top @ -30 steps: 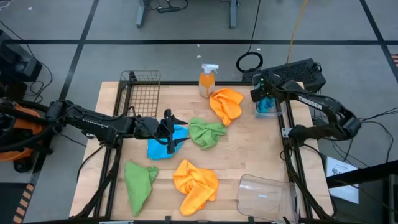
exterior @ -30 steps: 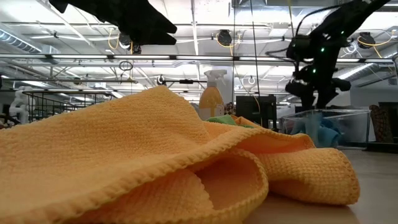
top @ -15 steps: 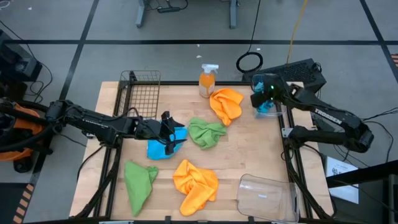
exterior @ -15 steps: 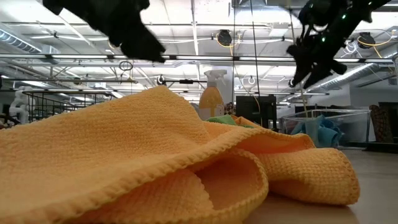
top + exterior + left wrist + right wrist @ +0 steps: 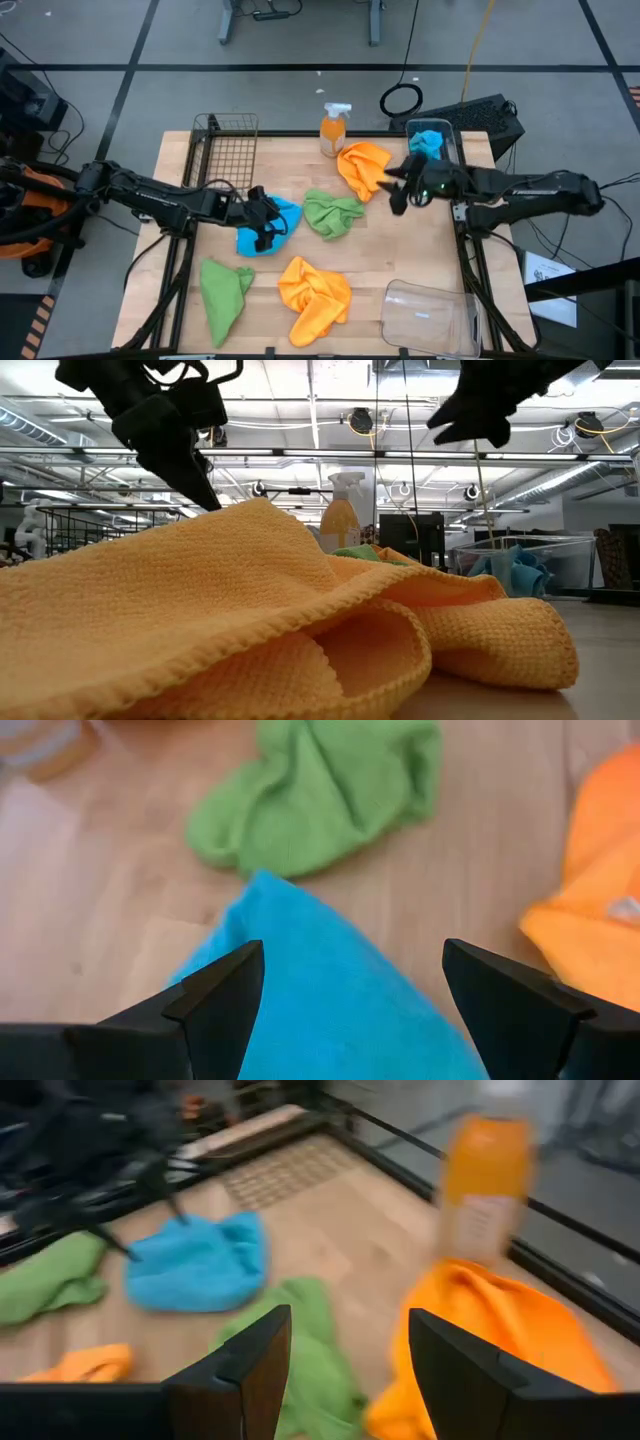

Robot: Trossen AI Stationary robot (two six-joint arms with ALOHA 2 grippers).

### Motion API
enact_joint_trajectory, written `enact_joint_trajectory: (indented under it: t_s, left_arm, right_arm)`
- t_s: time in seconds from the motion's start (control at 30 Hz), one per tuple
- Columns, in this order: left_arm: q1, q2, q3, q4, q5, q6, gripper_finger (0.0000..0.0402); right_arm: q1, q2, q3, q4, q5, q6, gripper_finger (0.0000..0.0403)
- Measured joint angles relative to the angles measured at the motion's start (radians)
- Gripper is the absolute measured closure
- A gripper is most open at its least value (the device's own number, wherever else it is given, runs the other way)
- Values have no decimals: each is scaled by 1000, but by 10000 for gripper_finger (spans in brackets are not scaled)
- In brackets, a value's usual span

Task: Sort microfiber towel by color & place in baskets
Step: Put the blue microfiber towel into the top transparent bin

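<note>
The right hand (image 5: 393,190) has moved. A second ago it hung over the clear plastic basket (image 5: 433,152) at the far right edge of the surface (image 5: 400,255). Now it has left the basket and come in over the surface, close to the orange cloth by the spray bottle (image 5: 363,167). Its arm is raised and stretches in from the right edge. Its two fingers are spread apart and hold nothing. A bright blue cloth (image 5: 428,142) lies in that clear basket.

The left hand (image 5: 262,222) has moved too. It has come down onto the second bright blue cloth (image 5: 270,228) near the middle of the surface. Its arm reaches in from the left edge. Its fingers are spread wide, one on each side of the blue cloth, and they are not pinching it yet.

A green cloth (image 5: 332,212) lies just beside that blue cloth, toward the right. Another green cloth (image 5: 226,294) lies near the front left corner. A second orange cloth (image 5: 315,294) lies near the front edge. The black wire mesh basket (image 5: 226,150) sits at the far left corner. Another clear plastic basket (image 5: 428,315) sits at the front right corner, tipped on its side. The orange spray bottle with a white trigger (image 5: 333,129) stands at the far edge.
</note>
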Motion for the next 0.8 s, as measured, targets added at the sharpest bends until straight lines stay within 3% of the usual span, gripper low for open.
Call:
enact_joint_trajectory:
  t_s: [0.2,0.37,0.5,0.8]
  left_arm:
    - [8,125,0,17,-5,55,92]
    - [33,236,0,73,-82,81,92]
    - [75,306,0,133,-88,131,92]
    - [230,382,5,172,164,160,103]
  right_arm:
    - [182,107,-3,107,103,-78,211]
    - [275,198,-3,224,106,-137,211]
    - [310,258,-3,267,106,-148,211]
    - [344,342,-3,320,106,-145,211]
